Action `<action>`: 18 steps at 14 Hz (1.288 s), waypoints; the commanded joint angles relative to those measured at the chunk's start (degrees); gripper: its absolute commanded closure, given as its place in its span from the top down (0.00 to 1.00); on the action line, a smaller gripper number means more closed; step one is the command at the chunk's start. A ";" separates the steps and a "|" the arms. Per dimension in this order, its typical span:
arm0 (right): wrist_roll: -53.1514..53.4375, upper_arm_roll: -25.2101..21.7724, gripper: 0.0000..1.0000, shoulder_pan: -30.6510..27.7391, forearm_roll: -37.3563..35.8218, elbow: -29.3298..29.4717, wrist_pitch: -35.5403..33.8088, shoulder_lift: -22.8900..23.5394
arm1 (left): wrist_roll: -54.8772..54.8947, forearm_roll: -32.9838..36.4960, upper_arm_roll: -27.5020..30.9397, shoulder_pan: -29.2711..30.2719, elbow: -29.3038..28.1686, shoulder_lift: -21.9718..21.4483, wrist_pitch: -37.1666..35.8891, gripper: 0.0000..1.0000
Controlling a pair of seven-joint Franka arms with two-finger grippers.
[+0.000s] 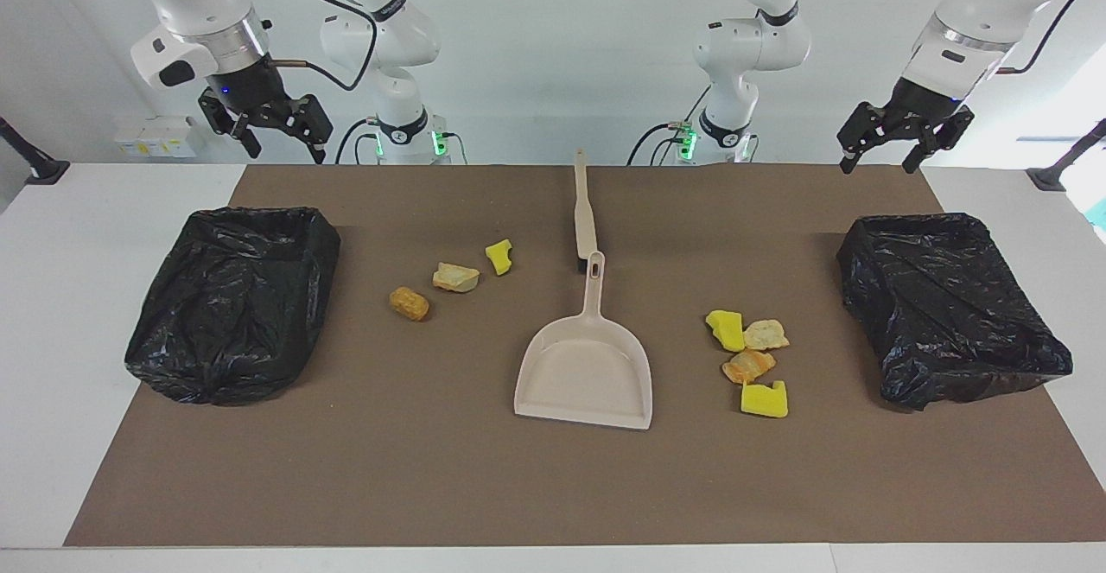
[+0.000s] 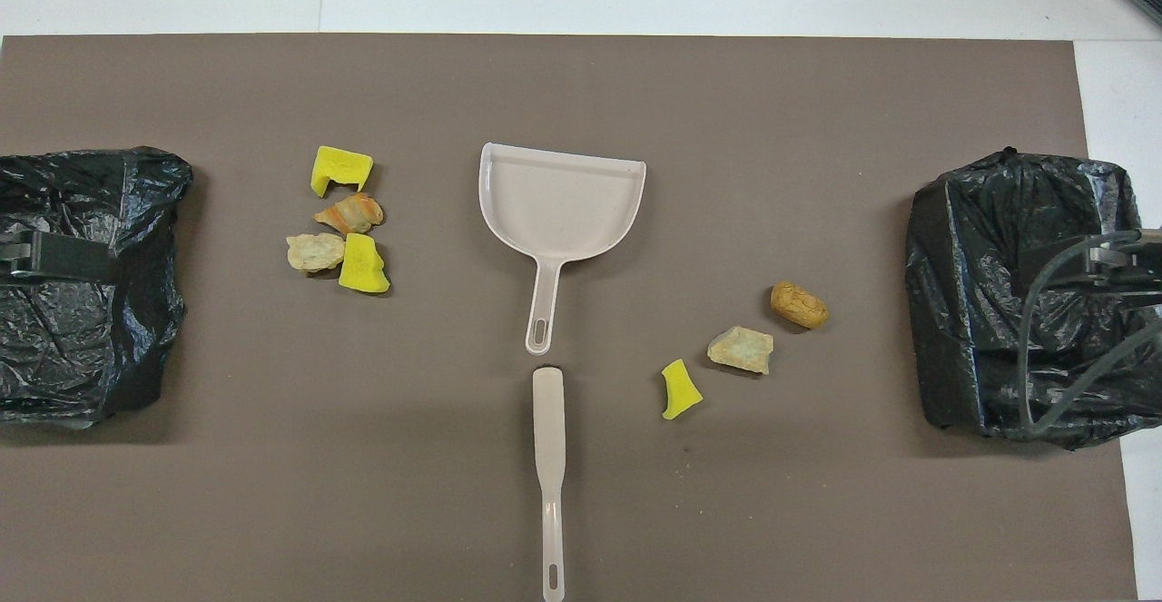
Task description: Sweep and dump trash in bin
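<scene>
- We are judging the trash light and crumbly: four scraps [image 1: 748,362] lying toward the left arm's end of the desk [image 1: 52,314], three scraps [image 1: 451,279] toward the right arm's.
- We are expecting the stiff dustpan [image 1: 586,372] and brush [image 1: 585,210], lying mid-desk, to grip best by their handles.
- We are seeing the left gripper [image 1: 881,158] and right gripper [image 1: 281,145] hanging with jaws wide, holding nothing.

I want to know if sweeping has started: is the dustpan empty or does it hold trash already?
Empty. The dustpan shows only its bare beige floor; all seven scraps lie on the brown mat beside it.
</scene>
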 commanded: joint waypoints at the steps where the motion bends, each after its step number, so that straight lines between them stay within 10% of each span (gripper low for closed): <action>1: 1.39 0.11 1.00 0.34 1.48 -1.87 0.49 -1.50 | 0.88 -0.70 0.21 0.27 -0.72 -0.77 -0.47 1.00; 18: 0.43 0.11 1.00 -0.35 1.48 -1.35 1.09 -0.98 | 0.44 -0.61 0.65 0.36 0.16 -0.68 -0.20 1.00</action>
